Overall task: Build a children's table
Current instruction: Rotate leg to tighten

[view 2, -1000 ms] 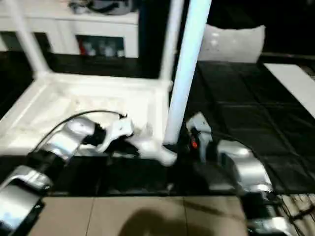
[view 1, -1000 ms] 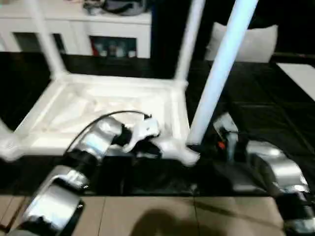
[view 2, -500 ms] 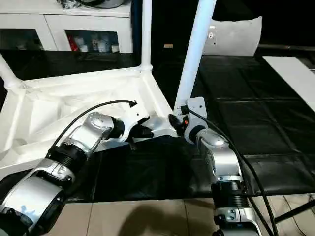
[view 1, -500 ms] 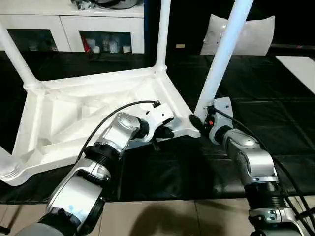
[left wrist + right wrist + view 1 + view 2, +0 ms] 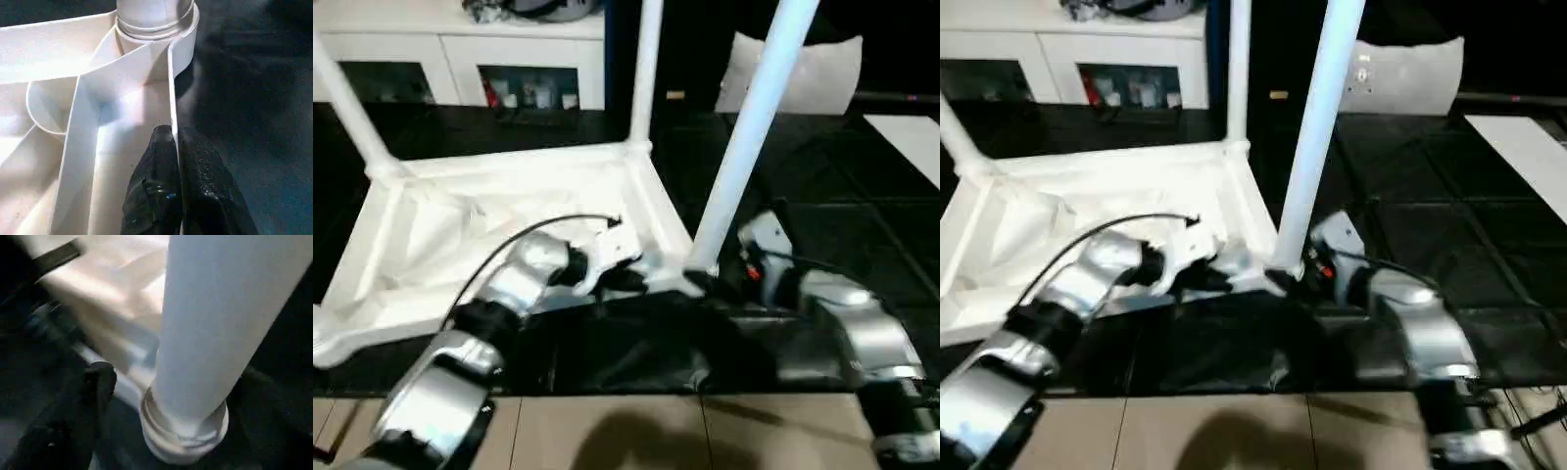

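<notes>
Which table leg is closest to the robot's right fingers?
The big near-corner leg, standing in the socket right beside the right fingers. The other legs stand farther away.

White cabinets [image 5: 460,54] with glass doors at far edge of black mat [image 5: 862,245]; white cushion [image 5: 818,83] far right.

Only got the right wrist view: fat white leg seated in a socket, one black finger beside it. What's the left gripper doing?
Observer: The left gripper is pinched shut on the table top, one finger each side of its rim wall, close to that same corner socket.
Operator: Table upside down?
Observer: Yes, ribbed underside facing up.
Operator: Other legs in?
Observer: Besides your near leg, the far-left leg and far-right leg stand upright at the back corners.
</notes>
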`<state>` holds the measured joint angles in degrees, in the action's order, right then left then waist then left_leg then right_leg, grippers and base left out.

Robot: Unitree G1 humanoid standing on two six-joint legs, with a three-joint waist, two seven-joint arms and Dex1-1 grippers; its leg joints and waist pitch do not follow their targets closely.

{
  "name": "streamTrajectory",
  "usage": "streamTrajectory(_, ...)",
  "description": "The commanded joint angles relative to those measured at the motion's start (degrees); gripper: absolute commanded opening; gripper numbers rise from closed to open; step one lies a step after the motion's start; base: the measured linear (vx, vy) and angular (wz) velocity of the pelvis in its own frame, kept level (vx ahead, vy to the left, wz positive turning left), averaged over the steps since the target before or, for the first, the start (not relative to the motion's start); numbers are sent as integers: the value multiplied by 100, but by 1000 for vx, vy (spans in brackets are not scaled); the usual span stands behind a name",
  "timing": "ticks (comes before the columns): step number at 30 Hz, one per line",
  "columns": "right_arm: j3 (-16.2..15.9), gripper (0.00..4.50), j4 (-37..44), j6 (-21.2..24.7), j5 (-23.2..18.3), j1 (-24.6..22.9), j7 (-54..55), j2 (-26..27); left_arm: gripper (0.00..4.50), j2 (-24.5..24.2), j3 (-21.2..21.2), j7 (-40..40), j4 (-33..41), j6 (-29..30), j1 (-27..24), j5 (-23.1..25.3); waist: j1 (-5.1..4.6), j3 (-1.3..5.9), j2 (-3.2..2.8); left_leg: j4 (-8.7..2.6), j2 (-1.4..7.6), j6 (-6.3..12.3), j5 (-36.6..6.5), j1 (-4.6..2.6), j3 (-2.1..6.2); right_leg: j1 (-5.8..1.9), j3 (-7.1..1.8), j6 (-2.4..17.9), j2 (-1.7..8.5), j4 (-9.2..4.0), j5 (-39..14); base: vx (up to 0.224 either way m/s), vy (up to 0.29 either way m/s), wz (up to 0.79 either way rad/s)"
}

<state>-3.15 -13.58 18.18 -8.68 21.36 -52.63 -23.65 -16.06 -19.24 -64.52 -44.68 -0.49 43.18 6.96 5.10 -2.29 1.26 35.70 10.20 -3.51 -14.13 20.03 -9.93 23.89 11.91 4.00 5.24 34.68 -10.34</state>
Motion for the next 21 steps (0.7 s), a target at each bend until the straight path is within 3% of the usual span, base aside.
streamTrajectory(1, -144, 425, 130, -223, -246, -31, -843, -272, 0, -163, -208, -639, 273, -314, -34, -65, 43, 411, 87, -334, 356, 714, 156, 65, 144, -537, -525, -127, 545, -477, -1253, 0, 0, 0)
streamTrajectory(5, -311, 425, -118, -688, -159, 5, -1405, -547, 0, -324, -309, -1111, 421, -543, -108, -130, 71, 401, 85, -345, 383, 628, 129, 52, 148, -511, -530, -135, 553, -488, -1380, 0, 0, 0)
streamTrajectory(11, -383, 410, -336, -628, -447, 112, -2094, -688, 0, -492, -451, -1716, 619, -729, -213, -240, 153, 411, 99, -338, 417, 661, 258, 43, 145, -501, -548, 75, 570, -442, -1167, 0, 0, 0)
streamTrajectory(13, -391, 410, -405, -566, -538, 141, -2248, -695, 0, -504, -453, -1778, 667, -773, -236, -265, 173, 416, 116, -338, 427, 649, 278, 47, 148, -507, -546, 74, 577, -429, -1164, 0, 0, 0)
streamTrajectory(16, -466, 372, -327, -310, -767, 117, -2664, -773, 0, -556, -505, -1991, 817, -765, -275, -286, 210, 418, 121, -332, 416, 640, 302, 53, 138, -516, -543, 27, 569, -438, -1203, 0, 0, 0)
streamTrajectory(21, -488, 331, -337, -262, -815, 115, -2813, -787, 0, -590, -524, -2071, 900, -752, -307, -308, 240, 414, 120, -336, 403, 573, 287, 51, 135, -505, -528, -84, 555, -459, -1321, 0, 0, 0)
